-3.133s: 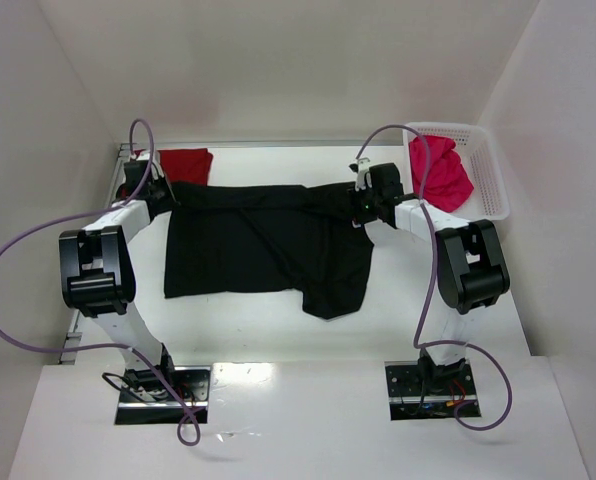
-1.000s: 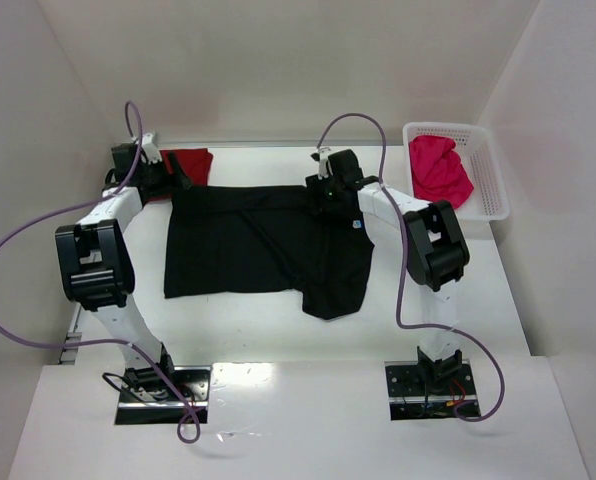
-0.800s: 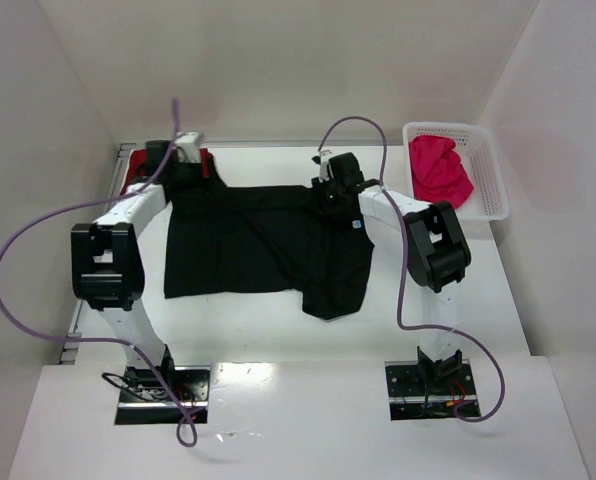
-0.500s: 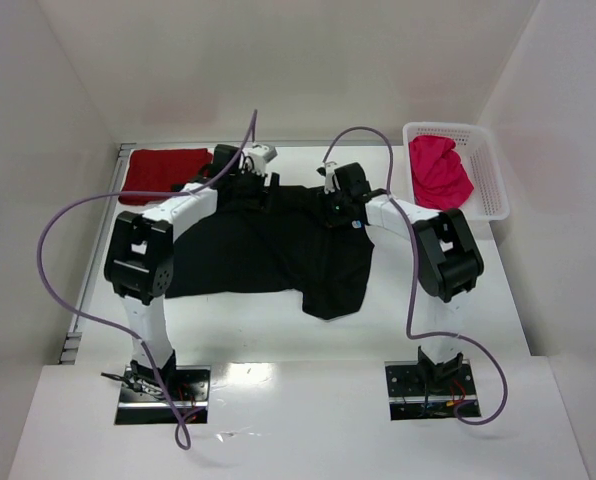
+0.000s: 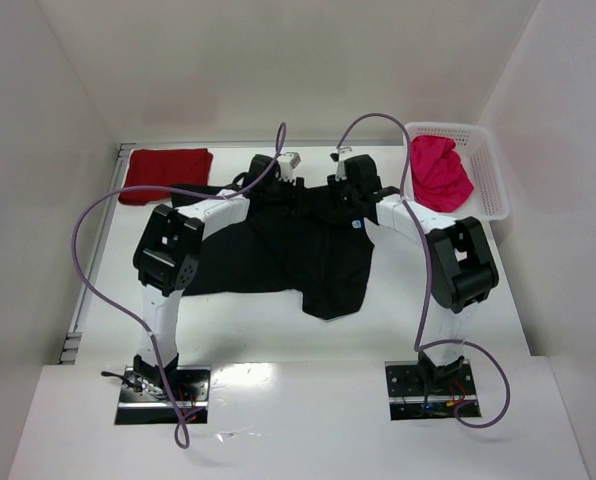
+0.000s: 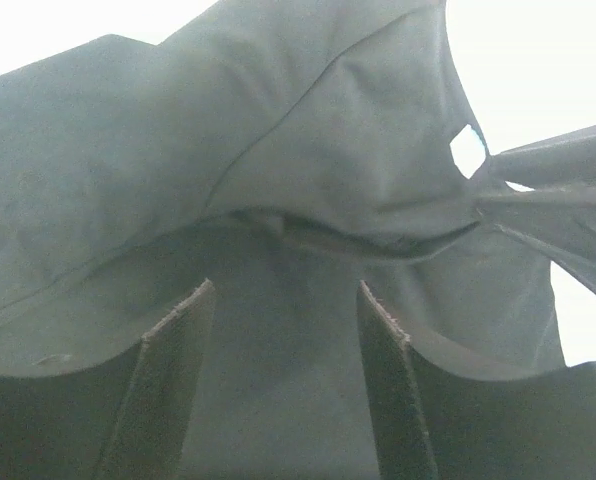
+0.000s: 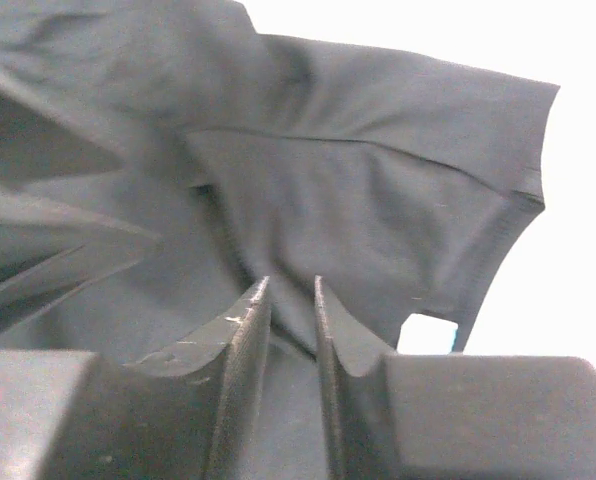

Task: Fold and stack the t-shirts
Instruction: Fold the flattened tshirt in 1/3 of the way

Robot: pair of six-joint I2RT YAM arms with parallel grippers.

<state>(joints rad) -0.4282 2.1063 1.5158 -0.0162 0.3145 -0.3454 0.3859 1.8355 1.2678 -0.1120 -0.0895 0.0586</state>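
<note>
Two arms stretched forward, wrists converged over the far edge of the black t-shirt [image 5: 278, 250], partly folded mid-table. Left pincer [image 6: 284, 290] gapes above cloth, holding nothing. Right pincer [image 7: 291, 282] at a narrow slit; cannot tell whether cloth is pinched. Dark red t-shirt [image 5: 165, 172] folded, far left corner. Pink-red t-shirt [image 5: 438, 172] in basket [image 5: 493, 180], far right corner. Bare table [image 5: 268, 325] along near edge.

Free table [image 5: 278, 335] before black t-shirt [image 5: 278, 250]; basket [image 5: 490, 175] far right

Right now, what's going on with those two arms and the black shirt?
Left gripper open over black shirt, far edge. Right gripper nearly shut beside it, grip unclear. Shirt partly folded. Nothing lying on it.
</note>
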